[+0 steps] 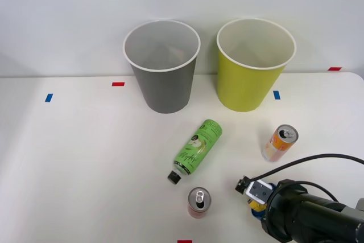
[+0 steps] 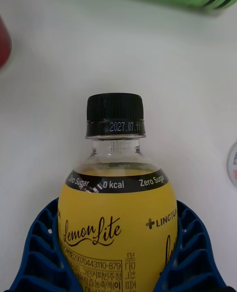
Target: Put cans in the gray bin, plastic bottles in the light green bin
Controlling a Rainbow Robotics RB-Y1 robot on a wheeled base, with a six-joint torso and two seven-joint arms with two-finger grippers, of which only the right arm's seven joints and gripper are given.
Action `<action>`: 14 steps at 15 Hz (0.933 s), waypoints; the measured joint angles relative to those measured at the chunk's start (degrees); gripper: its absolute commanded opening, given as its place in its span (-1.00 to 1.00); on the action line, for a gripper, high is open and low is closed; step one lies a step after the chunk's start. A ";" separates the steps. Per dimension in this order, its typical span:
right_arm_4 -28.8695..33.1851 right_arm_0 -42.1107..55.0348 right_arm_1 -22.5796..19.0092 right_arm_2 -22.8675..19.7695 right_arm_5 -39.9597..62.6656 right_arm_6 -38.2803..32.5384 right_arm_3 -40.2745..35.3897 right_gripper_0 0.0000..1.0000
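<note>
Ribbed blue fingers [image 2: 39, 252] of my right gripper [image 2: 117, 272] clasp the yellow-labelled bottle [image 2: 117, 213]; its base is cut off from sight.

The yellow-label bottle [image 2: 117, 208] carries nearly all the readable print. Just below its black cap [image 2: 115, 108], the neck ring bears a dotted date stamp, "2027.07.11", though the last digits are hard to make out. A black band around the shoulder reads "Zero Sugar", "0 kcal", "Zero Sugar". On the yellow label below it stands "Lemon Lite" in black script, with "+ LINGTEA" to one side, partly cut off by the bottle's curve. Lower down a small line reads "20070443110-879", followed by Korean print too small to read. The green-label bottle [image 1: 197, 147] on the counter [image 1: 85, 157] shows a round dark emblem whose text cannot be read.
</note>
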 measured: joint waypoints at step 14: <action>-10.63 16.17 11.66 -16.04 -43.89 4.97 -2.30 -1.00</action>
